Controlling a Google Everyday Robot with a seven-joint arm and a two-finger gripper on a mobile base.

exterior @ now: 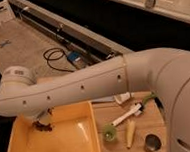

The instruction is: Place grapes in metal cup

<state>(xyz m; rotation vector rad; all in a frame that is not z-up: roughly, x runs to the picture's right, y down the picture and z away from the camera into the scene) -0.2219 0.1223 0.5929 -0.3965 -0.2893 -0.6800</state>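
Item one: the robot arm [89,83], white and thick, which we record stretching from the lower right across to the left, its elbow joint bending downward at the far left.

Item two: the hand [43,120], found under that elbow and just above the inner left part of the yellow tray [69,143]. We note it as clenched on the grapes [43,127], a small dark bumpy cluster hanging at its tip over the tray's floor; whether the cluster touches the floor we cannot tell.

Item three: the yellow tray, shallow and rectangular, sitting on the left portion of the wooden counter [153,123].

Item four: the metal cup [152,143], short, round and dark grey, standing upright on the counter near the bottom edge, well apart from the grapes and to the right of the tray.

Item five: a small green cup [110,134] on the counter, just beside the tray's right wall.

Item six: a pale yellow tapered object [129,133], lying between the green cup and the metal cup.

Item seven: a white utensil [126,117], lying slantwise above the green cup.

Item eight: a coiled black cable [54,58] on the floor beyond the counter, beside a small blue object [75,57].
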